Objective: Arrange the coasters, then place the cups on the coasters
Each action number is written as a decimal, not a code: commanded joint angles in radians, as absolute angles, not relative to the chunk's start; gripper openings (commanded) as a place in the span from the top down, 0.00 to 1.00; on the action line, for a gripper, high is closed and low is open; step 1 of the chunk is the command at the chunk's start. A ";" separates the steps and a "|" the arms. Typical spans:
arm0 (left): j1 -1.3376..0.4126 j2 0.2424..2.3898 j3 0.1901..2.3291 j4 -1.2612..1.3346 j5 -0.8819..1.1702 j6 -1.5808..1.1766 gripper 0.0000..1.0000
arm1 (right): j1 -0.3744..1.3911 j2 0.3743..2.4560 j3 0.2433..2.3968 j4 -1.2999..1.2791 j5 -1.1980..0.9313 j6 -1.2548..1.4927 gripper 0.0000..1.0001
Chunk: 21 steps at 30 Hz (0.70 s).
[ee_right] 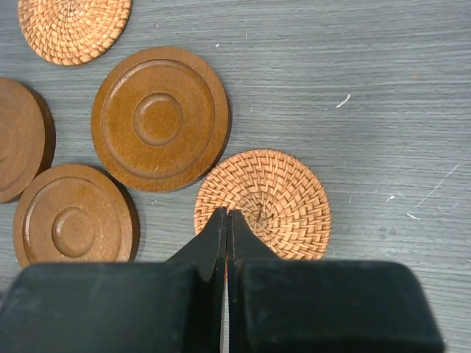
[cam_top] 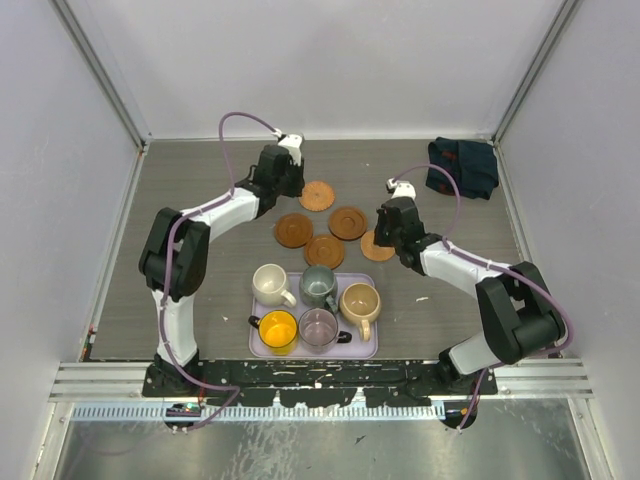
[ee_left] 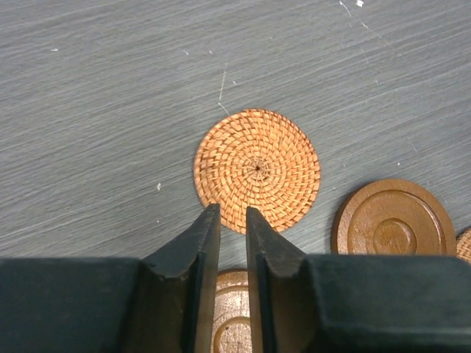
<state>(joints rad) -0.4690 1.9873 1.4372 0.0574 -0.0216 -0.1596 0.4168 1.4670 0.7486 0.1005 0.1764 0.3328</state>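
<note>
Five round coasters lie mid-table: a woven one [cam_top: 317, 195], three brown wooden ones [cam_top: 293, 230] [cam_top: 348, 222] [cam_top: 324, 251], and a second woven one [cam_top: 372, 247]. My left gripper [ee_left: 232, 213] stands slightly open with nothing between its fingers, its tips at the near edge of the woven coaster [ee_left: 257, 169]. My right gripper [ee_right: 227, 215] is shut, its tips over the other woven coaster [ee_right: 272, 198], which lies flat. Five cups stand on the lavender tray [cam_top: 370, 350]: cream [cam_top: 270, 283], grey-green [cam_top: 319, 287], beige [cam_top: 360, 300], yellow [cam_top: 278, 328] and purple glass [cam_top: 318, 327].
A dark blue folded cloth [cam_top: 463, 165] lies at the back right. White walls close the table on three sides. In the right wrist view, wooden coasters [ee_right: 160, 118] [ee_right: 73, 220] sit close to the left of my shut fingers.
</note>
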 commanded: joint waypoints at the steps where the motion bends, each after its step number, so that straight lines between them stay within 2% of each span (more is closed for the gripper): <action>1: -0.463 2.019 1.517 0.020 0.050 -0.146 0.73 | 0.415 1.463 0.785 0.126 0.135 0.359 0.99; 4: -0.464 2.056 1.569 -0.013 0.125 -0.147 0.39 | 0.414 1.463 0.787 0.120 0.128 0.358 0.99; 5: -0.463 2.071 1.587 -0.029 0.145 -0.149 0.34 | 0.415 1.462 0.787 0.117 0.125 0.359 0.99; 13: -0.464 2.164 1.686 -0.106 0.209 -0.180 0.29 | 0.414 1.458 0.797 0.112 0.089 0.357 0.99; 21: -0.463 2.226 1.744 -0.133 0.267 -0.214 0.30 | 0.415 1.461 0.800 0.116 0.056 0.367 0.98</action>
